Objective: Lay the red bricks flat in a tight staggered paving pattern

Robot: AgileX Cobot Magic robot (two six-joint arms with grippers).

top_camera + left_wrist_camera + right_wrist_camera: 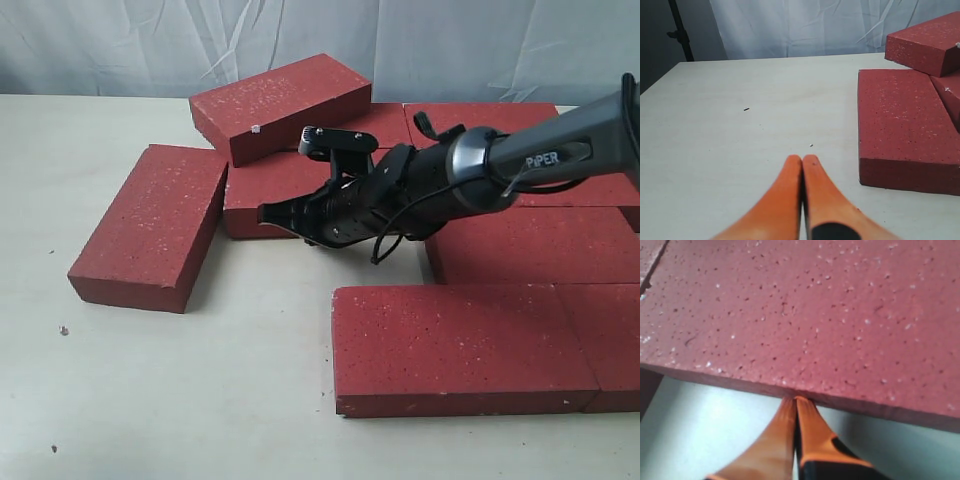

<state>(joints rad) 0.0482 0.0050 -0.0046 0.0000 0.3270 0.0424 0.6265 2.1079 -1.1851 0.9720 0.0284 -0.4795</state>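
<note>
Several red bricks lie on the pale table. One loose brick (pixel 150 225) lies askew at the left. A brick with a small white chip (pixel 280 100) rests tilted on top of others at the back. Below it lies a flat middle brick (pixel 262 185). My right gripper (pixel 265 212) reaches in from the right, shut and empty. Its tips (pixel 796 401) press against the side edge of that brick (pixel 815 310). A front row of bricks (pixel 460 345) sits flat and joined. My left gripper (pixel 802 160) is shut and empty, high above the table.
More bricks lie flat at the right (pixel 530 245) and at the back (pixel 480 118), partly hidden by the right arm. White cloth hangs behind the table. A small speck (pixel 63 329) lies on the table (pixel 200 400) at the front left.
</note>
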